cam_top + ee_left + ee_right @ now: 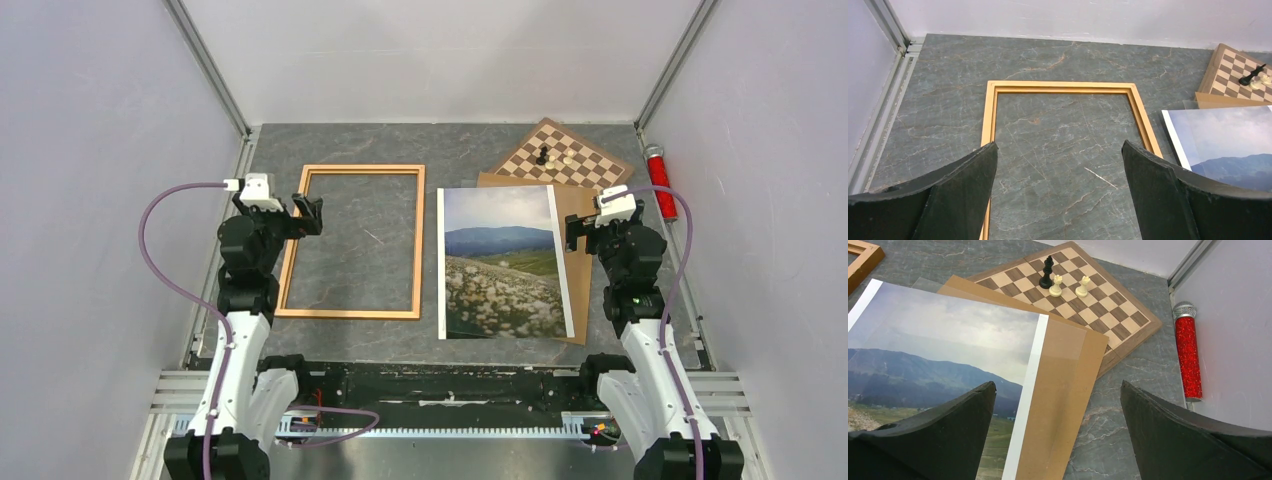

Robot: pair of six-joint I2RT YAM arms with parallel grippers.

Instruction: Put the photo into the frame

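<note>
Bench contents, as I found them:

1. The frame: light wood, empty, lying flat on the grey marbled bench on my left side. Bare bench showed through its opening.
2. The photo: mountain-and-meadow print, lying face up to the right of the frame. A strip of bench ran between the two and they did not touch. It was outside the frame.
3. Backing board: plain brown, lying under the photo and showing past its far and right edges. Its far edge overlapped the near corner of item 4.
4. Chessboard: set at an angle at the far right, carrying one black piece and two cream pieces close together.
5. Red glitter microphone: lying by the right wall, apart from the chessboard.
6. My left jaws: spread wide, holding nothing, raised over the left rail of the frame.
7. My right jaws: spread wide, holding nothing, raised over the right edge of the photo and the strip of board beside it.
</note>
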